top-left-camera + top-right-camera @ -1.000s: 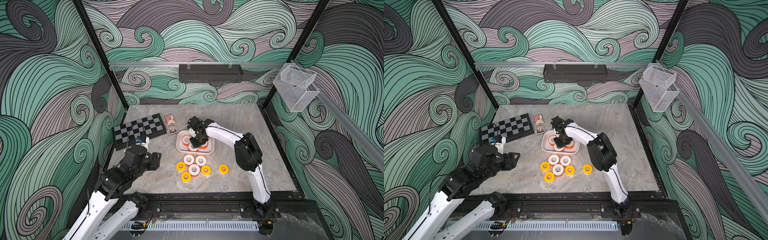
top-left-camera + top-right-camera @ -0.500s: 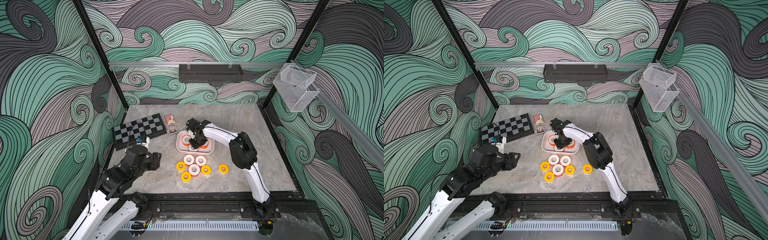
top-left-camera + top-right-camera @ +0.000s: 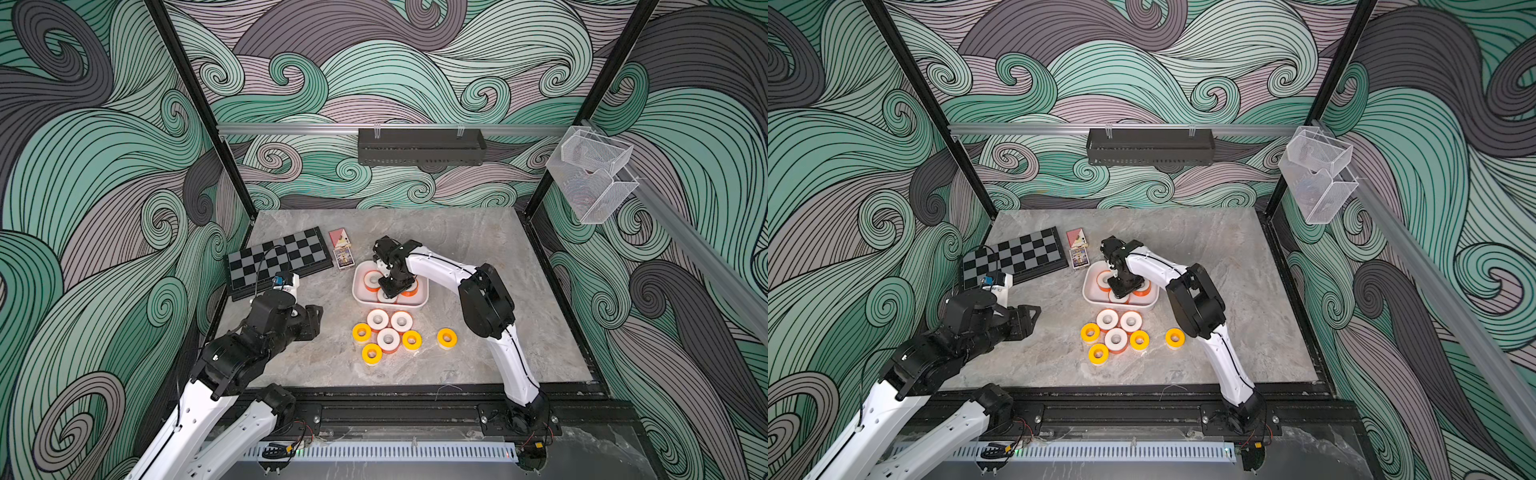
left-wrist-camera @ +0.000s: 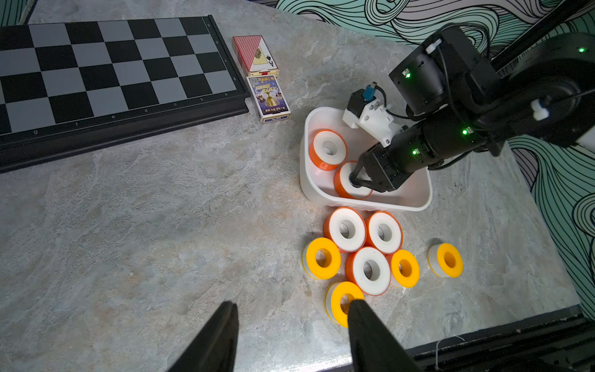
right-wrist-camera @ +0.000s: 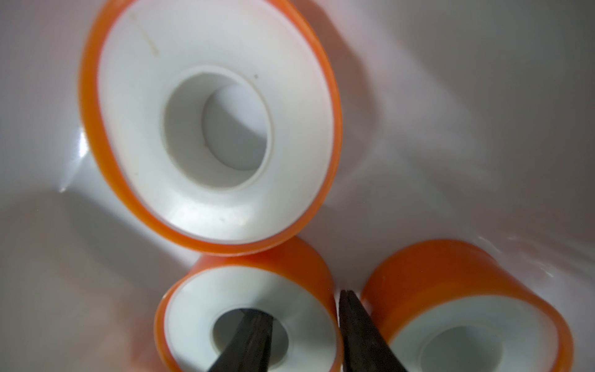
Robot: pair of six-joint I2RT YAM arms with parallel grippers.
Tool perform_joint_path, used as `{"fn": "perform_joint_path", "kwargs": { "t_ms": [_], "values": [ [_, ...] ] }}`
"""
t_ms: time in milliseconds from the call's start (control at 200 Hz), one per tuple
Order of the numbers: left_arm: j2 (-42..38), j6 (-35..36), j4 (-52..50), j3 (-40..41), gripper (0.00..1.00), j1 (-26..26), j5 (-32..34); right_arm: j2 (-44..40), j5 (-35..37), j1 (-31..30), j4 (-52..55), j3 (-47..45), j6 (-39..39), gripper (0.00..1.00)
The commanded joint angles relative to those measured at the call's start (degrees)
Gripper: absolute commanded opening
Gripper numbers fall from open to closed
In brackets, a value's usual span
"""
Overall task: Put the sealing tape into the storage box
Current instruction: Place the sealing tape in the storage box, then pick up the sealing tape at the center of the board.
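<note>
On the left a chessboard (image 3: 280,259) lies on the tabletop (image 3: 478,249). The left gripper (image 4: 293,304) hangs over bare tabletop, its fingers wide apart with nothing between them. Two card boxes (image 3: 341,249) lie beside the board. Next comes the white storage box (image 3: 356,286). Three white and orange rolls of sealing tape (image 4: 328,148) sit inside it. The right gripper (image 5: 296,304) is down in the box and narrow. One finger is in a roll's hole and one is at its orange side. I cannot tell if it pinches. In front of the box, three more white rolls (image 3: 388,338) and four yellow rolls (image 3: 361,332) lie on the tabletop, one yellow off to the right.
</note>
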State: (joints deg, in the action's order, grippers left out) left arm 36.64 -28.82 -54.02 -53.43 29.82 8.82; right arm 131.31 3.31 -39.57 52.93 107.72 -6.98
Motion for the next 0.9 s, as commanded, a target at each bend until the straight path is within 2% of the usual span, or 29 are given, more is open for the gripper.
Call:
{"fn": "perform_joint_path", "kwargs": {
  "t_ms": [0,235,355,425,600,775,896],
  "values": [
    [-0.09,0.37,-0.38,0.15,0.58,0.16,1.02,-4.16,0.02,0.02,0.44,-0.54,-0.4,0.39],
    [0.62,0.19,-0.41,0.05,0.58,0.29,0.94,-9.04,0.23,-0.6,0.43,-1.81,-0.97,0.41],
    [1.29,0.04,-0.38,0.03,0.58,0.45,0.63,-14.17,1.34,-0.68,0.38,-4.67,-1.49,0.41],
    [2.43,-0.43,-0.17,0.05,0.58,0.59,-0.21,-18.49,4.31,-1.25,-0.63,-7.93,-1.63,0.41],
    [8.02,-6.42,7.23,4.12,0.57,0.76,-10.65,-33.71,5.75,-1.62,-9.4,-25.68,-4.26,0.42],
    [17.41,-7.64,12.9,7.46,0.56,1.02,-11.98,-48.27,7.3,-1.62,-16.5,-45.32,-6.25,0.43],
    [20.91,-8.01,18.27,10.48,0.56,1.33,-12.72,-57.41,6.71,-1.63,-21.93,-57.05,-7.4,0.44]
  ]
}}
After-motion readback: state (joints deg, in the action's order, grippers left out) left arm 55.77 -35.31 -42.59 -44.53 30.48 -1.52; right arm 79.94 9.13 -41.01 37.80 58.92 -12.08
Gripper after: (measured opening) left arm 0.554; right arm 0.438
